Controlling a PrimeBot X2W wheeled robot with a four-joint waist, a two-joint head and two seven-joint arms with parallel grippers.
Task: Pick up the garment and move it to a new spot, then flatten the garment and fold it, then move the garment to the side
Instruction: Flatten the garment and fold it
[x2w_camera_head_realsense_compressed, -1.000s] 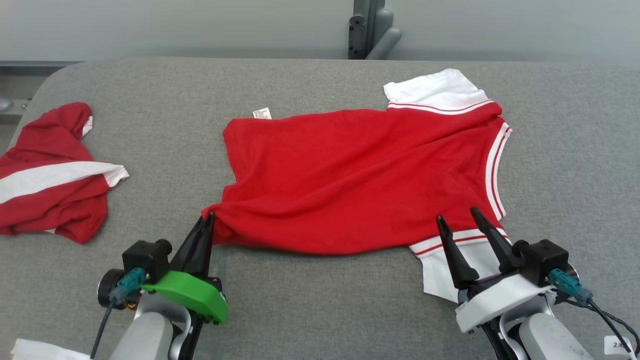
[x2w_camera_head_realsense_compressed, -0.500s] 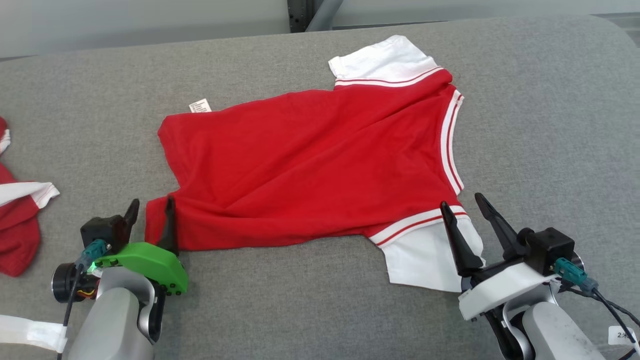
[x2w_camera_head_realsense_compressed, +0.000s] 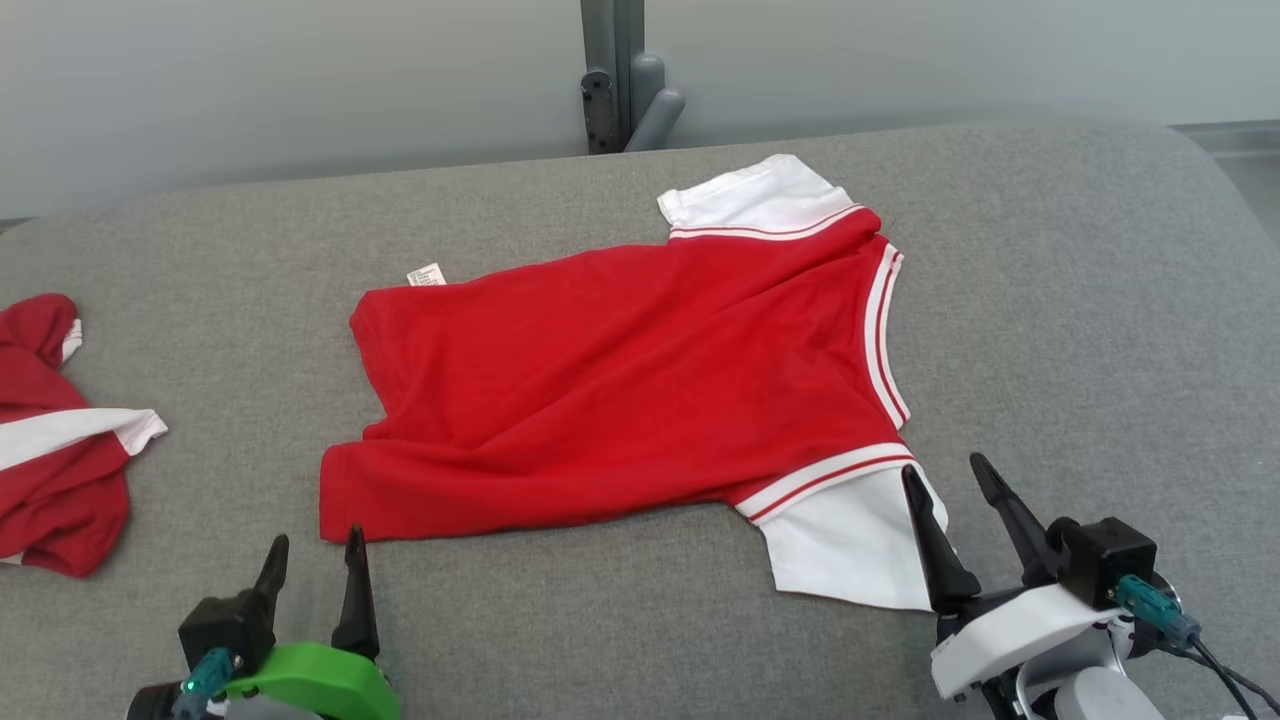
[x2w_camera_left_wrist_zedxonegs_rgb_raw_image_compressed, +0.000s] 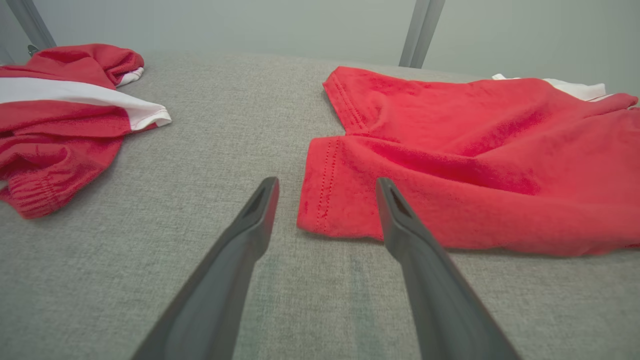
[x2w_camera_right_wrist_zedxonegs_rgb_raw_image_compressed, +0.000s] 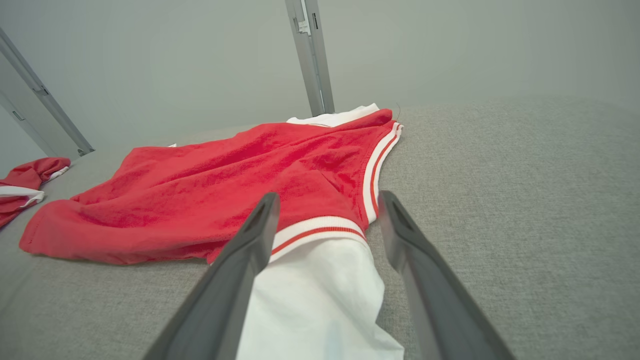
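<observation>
At garment (x2w_camera_head_realsense_compressed: 620, 390) far edge: white label (x2w_camera_head_realsense_compressed: 426, 274) (print illegible).

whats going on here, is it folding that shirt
A two-armed robot is working on a red shirt, spread out but wrinkled on a grey table. Both grippers are open and hold nothing: the left gripper sits just short of the hem corner, the right gripper over the near white sleeve. It isn't folded yet.
</observation>
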